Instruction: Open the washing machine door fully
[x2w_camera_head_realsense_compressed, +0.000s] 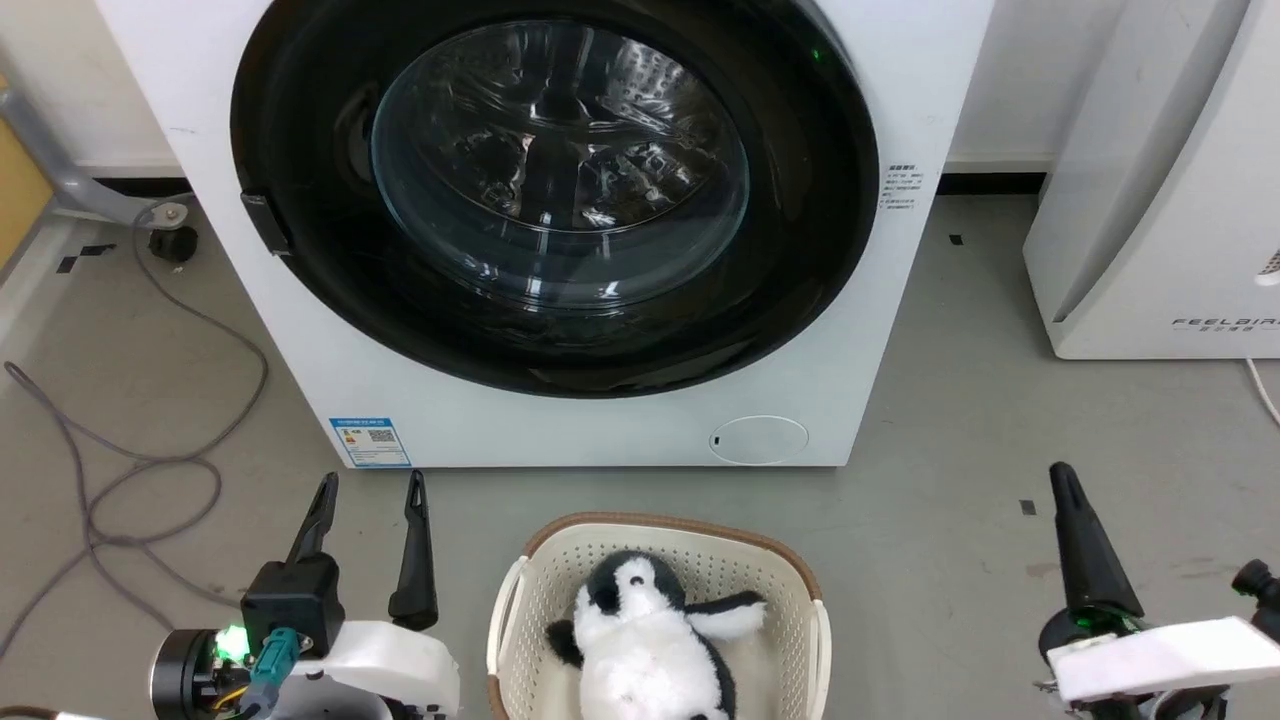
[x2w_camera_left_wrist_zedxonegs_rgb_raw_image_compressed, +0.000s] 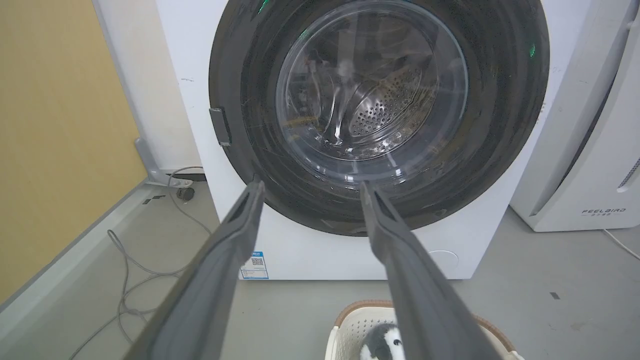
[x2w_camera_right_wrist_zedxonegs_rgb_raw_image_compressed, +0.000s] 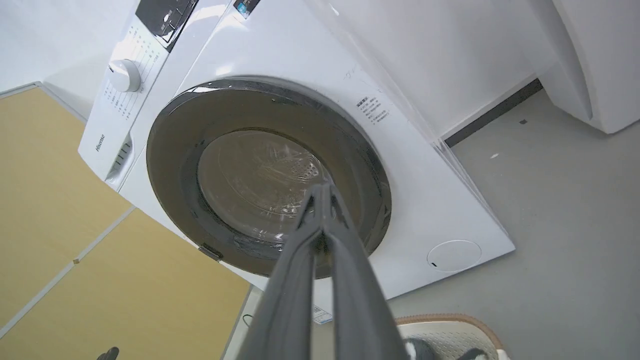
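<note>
- Head view: the washing machine door (x2w_camera_head_realsense_compressed: 555, 190) sits shut, flush against the front of the washing machine (x2w_camera_head_realsense_compressed: 600, 430). The left tool (x2w_camera_head_realsense_compressed: 371, 482) is low at the left, and the right tool (x2w_camera_head_realsense_compressed: 1063, 478) is low at the right. Both are well apart from the door. A basket (x2w_camera_head_realsense_compressed: 660, 540) holding a plush penguin (x2w_camera_head_realsense_compressed: 640, 640) stands on the floor between them.
- Left wrist view: the left tool (x2w_camera_left_wrist_zedxonegs_rgb_raw_image_compressed: 311, 185) has its fingers spread wide, pointing toward the door's lower rim.
- Right wrist view: the right tool (x2w_camera_right_wrist_zedxonegs_rgb_raw_image_compressed: 322, 189) has its fingers pressed together at the tips, holding nothing, and aims at the door glass.
</note>
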